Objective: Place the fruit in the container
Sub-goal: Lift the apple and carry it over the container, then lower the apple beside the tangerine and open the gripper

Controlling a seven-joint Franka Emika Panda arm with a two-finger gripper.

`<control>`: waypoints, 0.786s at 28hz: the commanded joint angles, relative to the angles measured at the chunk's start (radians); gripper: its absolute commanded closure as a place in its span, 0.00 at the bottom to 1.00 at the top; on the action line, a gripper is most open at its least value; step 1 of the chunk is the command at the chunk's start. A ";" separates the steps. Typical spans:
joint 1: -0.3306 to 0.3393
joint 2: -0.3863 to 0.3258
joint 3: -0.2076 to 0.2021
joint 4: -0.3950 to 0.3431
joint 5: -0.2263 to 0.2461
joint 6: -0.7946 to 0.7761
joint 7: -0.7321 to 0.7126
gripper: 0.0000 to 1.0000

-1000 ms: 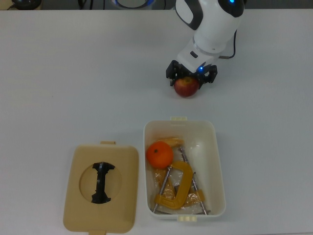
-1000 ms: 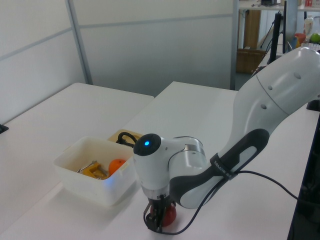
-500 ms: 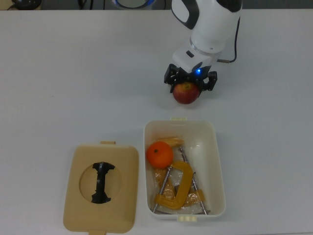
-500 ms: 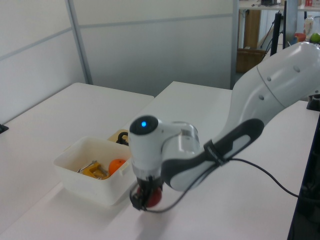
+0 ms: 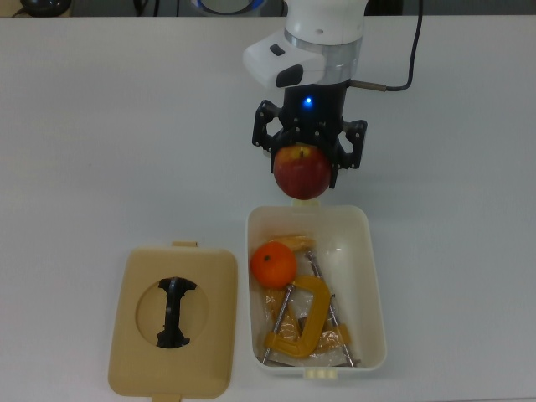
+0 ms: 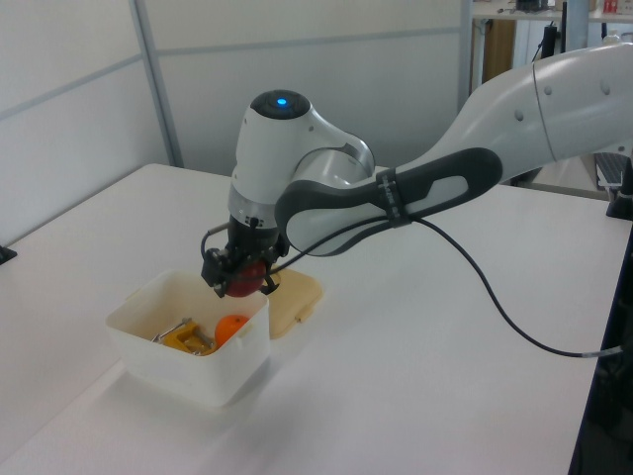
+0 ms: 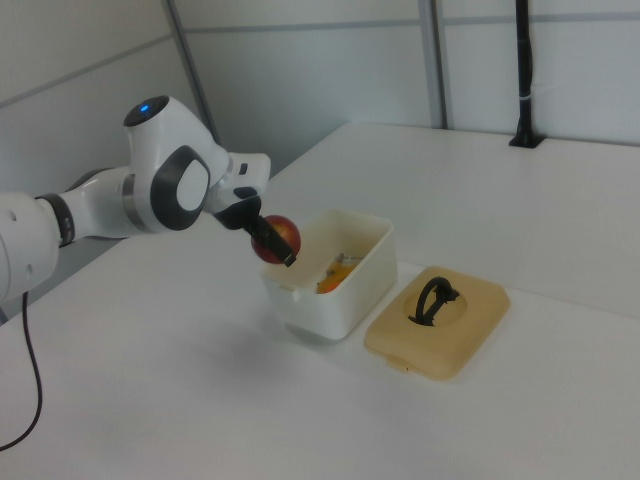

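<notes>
My gripper point(image 5: 305, 167) point(image 6: 240, 281) point(image 7: 272, 241) is shut on the red-and-yellow apple point(image 5: 302, 172) point(image 6: 244, 279) point(image 7: 278, 236), which hangs in the air over the far short end of the white tub point(image 5: 375, 285) point(image 6: 163, 371) point(image 7: 342, 293). The orange mandarin point(image 5: 274, 264) point(image 6: 232, 327) point(image 7: 334, 279) lies inside the tub, at the top view's left side, beside a yellow C-clamp point(image 5: 300, 322) point(image 6: 186, 339).
A flat tan lid point(image 5: 134, 352) point(image 6: 301, 295) point(image 7: 465, 330) with a black handle point(image 5: 172, 311) point(image 7: 432, 297) lies on the white table at the top view's left of the tub. Some crinkled wrapping lies under the clamp in the tub.
The apple has left the table: my gripper lifted it and carried it toward the tub, until it hangs over the tub's far end.
</notes>
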 commanded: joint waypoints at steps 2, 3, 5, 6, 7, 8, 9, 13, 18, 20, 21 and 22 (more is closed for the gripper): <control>-0.008 0.173 -0.005 0.176 -0.035 -0.016 0.073 0.76; -0.008 0.184 -0.005 0.177 -0.046 -0.013 0.086 0.39; -0.008 0.195 -0.005 0.177 -0.067 0.007 0.129 0.01; -0.008 0.198 -0.005 0.176 -0.084 0.016 0.151 0.00; -0.005 0.201 -0.003 0.174 -0.124 0.023 0.180 0.00; -0.004 0.201 -0.003 0.173 -0.139 0.023 0.189 0.00; -0.002 0.201 -0.003 0.173 -0.145 0.021 0.192 0.00; -0.002 0.163 -0.002 0.167 -0.138 -0.002 0.182 0.00; -0.008 0.078 0.008 0.108 -0.098 -0.140 0.065 0.00; -0.010 0.029 0.005 0.084 0.002 -0.241 -0.065 0.00; -0.011 0.017 0.000 0.081 0.035 -0.279 -0.117 0.00; -0.011 0.008 -0.003 0.081 0.064 -0.321 -0.165 0.00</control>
